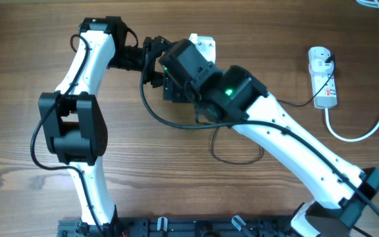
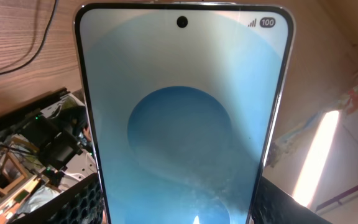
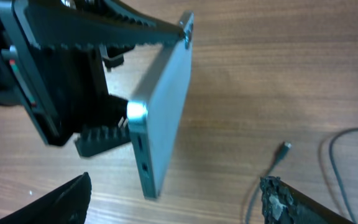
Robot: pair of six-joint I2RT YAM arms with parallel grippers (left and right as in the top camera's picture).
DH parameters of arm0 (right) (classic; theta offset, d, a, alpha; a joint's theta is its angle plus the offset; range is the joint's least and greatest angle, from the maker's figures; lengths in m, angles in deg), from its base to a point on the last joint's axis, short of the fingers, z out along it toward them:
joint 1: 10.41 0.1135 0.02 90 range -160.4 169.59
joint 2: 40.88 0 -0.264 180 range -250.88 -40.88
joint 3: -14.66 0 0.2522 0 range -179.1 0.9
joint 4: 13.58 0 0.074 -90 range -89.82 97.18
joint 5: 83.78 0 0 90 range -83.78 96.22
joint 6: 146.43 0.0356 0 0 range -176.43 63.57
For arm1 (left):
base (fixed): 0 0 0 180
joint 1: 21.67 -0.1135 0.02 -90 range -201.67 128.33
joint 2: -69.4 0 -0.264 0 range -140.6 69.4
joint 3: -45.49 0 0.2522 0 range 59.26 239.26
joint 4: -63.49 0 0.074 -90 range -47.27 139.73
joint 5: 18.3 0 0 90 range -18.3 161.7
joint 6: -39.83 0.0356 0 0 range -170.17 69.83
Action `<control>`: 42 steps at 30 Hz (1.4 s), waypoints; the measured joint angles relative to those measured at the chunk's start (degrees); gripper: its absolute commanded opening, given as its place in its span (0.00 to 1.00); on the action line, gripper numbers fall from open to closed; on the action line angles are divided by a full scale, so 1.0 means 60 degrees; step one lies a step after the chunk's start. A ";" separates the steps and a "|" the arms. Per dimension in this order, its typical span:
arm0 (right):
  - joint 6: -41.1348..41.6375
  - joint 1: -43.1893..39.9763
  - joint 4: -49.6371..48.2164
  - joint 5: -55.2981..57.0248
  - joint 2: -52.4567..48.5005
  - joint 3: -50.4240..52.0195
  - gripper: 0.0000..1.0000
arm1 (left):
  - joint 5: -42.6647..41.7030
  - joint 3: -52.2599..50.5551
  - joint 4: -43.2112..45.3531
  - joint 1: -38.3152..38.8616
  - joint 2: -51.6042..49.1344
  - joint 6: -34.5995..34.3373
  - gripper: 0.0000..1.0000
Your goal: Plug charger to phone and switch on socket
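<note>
The left end effector (image 3: 157, 78) grips the phone (image 2: 179, 124). The right end effector (image 3: 176, 186) is open, the phone just ahead.

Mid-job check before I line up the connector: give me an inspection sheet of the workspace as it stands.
Surface: brown wood-grain table.
Job's things: cyan-screened flat smartphone held off the table, nothing plugged into its visible end; white power strip with red marking at far right, black plug in it, switch state too small to tell.
Clutter: nothing seen.
Grippers: left gripper shut on the smartphone; right gripper open, empty.
Cables: thin black charger cable loops on the table, small connector lying free; thick white cord curves off the strip.
Surroundings: black mounting rail at the table's near edge.
</note>
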 measured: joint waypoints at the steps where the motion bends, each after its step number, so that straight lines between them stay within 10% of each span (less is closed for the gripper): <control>1: 0.0015 0.0000 -0.0095 0.0025 -0.0062 0.0000 0.80 | 0.0025 0.0000 0.0007 0.0000 0.0000 0.0000 0.72; 42: 0.0357 0.0004 -0.0929 0.0987 -0.0958 0.0000 0.35 | 0.0248 0.0000 0.0142 0.0000 0.0000 -0.0153 0.73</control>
